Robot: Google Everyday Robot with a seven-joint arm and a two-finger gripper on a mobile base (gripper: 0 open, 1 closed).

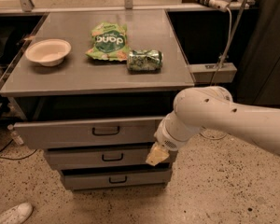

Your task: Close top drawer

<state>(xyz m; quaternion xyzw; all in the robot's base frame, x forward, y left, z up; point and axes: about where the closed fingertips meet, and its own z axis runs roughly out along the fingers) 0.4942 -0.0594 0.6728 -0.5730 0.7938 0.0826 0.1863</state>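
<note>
The top drawer [84,132] is a wide grey metal drawer pulled out from under the grey counter. Its long front panel has a small black loop handle [106,130] at the centre. My white arm comes in from the right. My gripper [157,155] hangs at the right end of the drawer fronts, below the top drawer's right corner and in front of the middle drawer. Its white body and yellowish tip show.
Two smaller grey drawers [113,157] sit below the top one. On the counter [60,80] lie a white bowl [48,52], a green chip bag [107,41] and a green can [144,60]. A white shoe [11,214] is on the floor at the lower left.
</note>
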